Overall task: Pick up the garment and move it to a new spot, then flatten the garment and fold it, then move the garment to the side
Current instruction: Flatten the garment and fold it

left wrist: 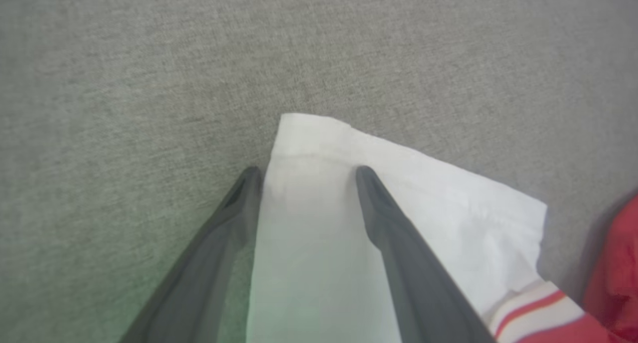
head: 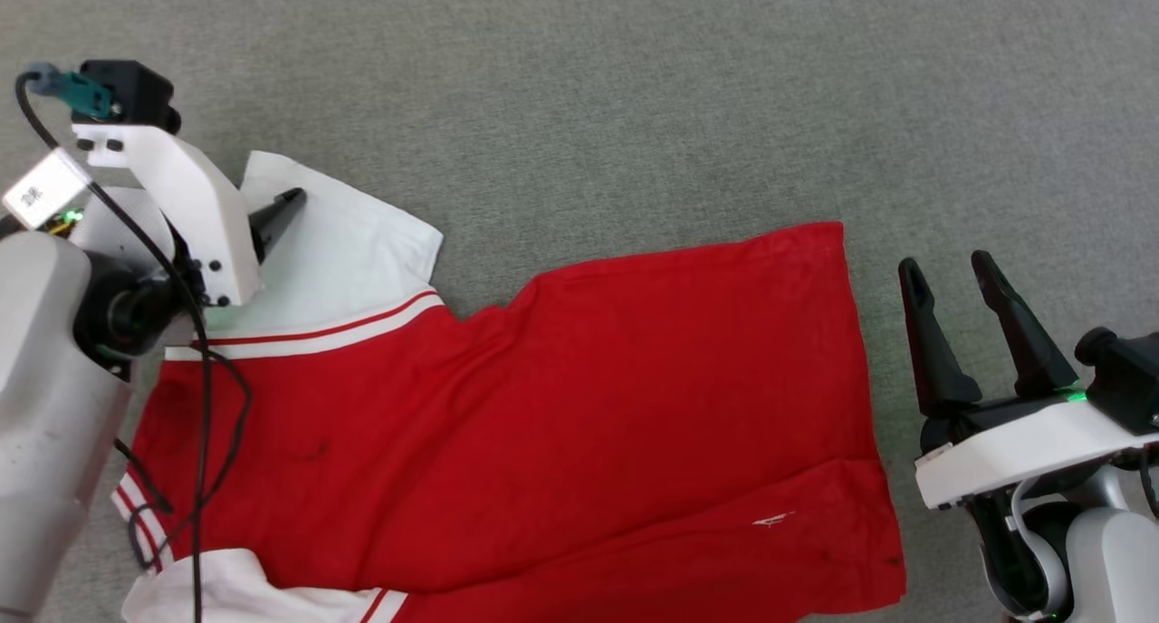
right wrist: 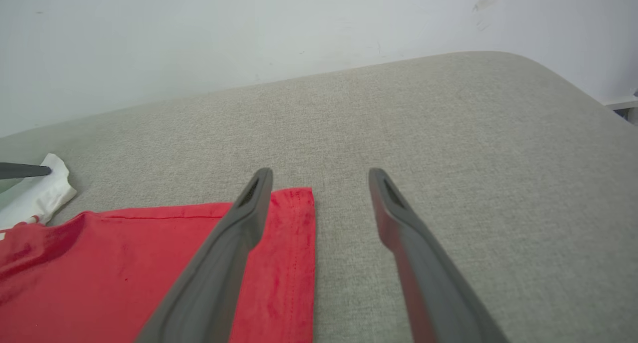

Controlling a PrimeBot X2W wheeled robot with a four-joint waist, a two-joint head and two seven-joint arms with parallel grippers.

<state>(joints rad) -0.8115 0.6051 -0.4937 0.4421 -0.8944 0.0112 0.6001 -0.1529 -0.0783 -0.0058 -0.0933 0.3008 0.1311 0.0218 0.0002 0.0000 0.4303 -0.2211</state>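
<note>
Our left pincer (left wrist: 309, 174) is released, its two dark fingers (left wrist: 398, 248) spread wide and gripping nothing. Between them we see the white sleeve (left wrist: 324, 223) of the garment (head: 561, 397). One finger lies over the sleeve, the other over the grey upholstered surface (head: 634, 80) just beside the sleeve's edge. We cannot tell whether the tips press on the cloth.

Our right pincer (head: 946, 268) is likewise released and empty, fingers apart, just beside the garment's hem. In the right wrist view one finger crosses the hem's far corner and the other lies over the grey surface.

We see the garment spread flat between the two pincers, its long axis running from our left to our right. The hem points right, the shoulders and sleeves left. The sleeve at the left pincer reaches toward the surface's far edge, and a second white sleeve (head: 226, 587) lies at the near side. Red-and-white striped trim (head: 317, 331) borders the far sleeve, and a small white mark (head: 771, 519) shows near the hem. The hem's far corner lies well in from the far edge, where a white wall (right wrist: 199, 34) rises.
</note>
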